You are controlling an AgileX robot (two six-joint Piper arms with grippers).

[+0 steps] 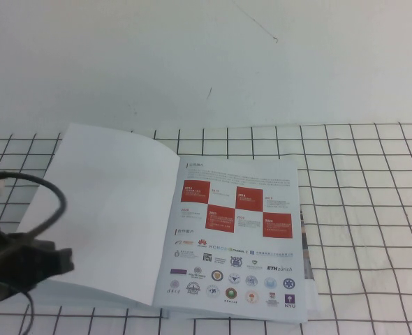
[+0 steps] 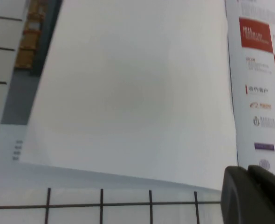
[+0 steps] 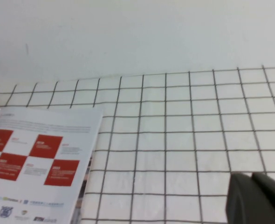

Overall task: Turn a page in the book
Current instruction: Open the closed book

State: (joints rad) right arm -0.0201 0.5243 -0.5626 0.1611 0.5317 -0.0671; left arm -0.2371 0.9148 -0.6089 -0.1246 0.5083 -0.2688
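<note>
Lying open on the counter [image 1: 373, 209], the book [image 1: 122, 209] is showing its page [image 1: 237, 234] for turning; left gripper [image 2: 254, 193] is hovering over the near edge, right gripper [image 3: 256, 196] off beside it, both closed and empty.

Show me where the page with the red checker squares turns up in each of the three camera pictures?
High view: the page lies flat as the open book's right half, right of centre; the left gripper is at the left edge.
Left wrist view: a strip of it at the right edge.
Right wrist view: its outer part at lower left; the right gripper at lower right.
Shared landmark: the red squares.
</note>
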